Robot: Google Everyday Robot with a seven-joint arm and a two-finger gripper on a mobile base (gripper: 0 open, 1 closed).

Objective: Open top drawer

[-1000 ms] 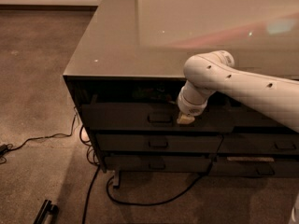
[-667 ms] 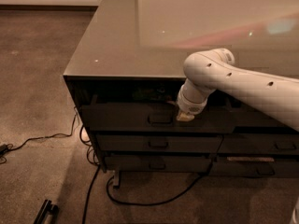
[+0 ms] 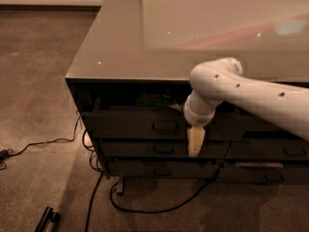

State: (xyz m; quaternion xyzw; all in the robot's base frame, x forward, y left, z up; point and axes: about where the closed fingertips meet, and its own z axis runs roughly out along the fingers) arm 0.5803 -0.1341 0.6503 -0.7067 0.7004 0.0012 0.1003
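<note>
The top drawer (image 3: 130, 124) is the wide dark front just under the glossy tabletop, with a small rectangular pull (image 3: 165, 126) at its centre. It stands partly pulled out, and a dark gap above its front shows a little of the inside. My gripper (image 3: 194, 141) hangs from the white arm (image 3: 251, 98), which comes in from the right. It points downward just right of the pull, in front of the drawer's front and reaching over the second drawer's top edge. It does not appear to hold the pull.
Two slimmer drawer fronts (image 3: 161, 150) sit below the top drawer. Another stack of drawers (image 3: 270, 151) is to the right. The tabletop edge (image 3: 125, 79) overhangs the drawers. Black cables (image 3: 53, 141) trail over the floor at the left and under the cabinet, and a dark object (image 3: 46, 220) lies at the bottom left.
The gripper has opened and now reaches lower, still just right of the pull. The top drawer's front has come out slightly.
</note>
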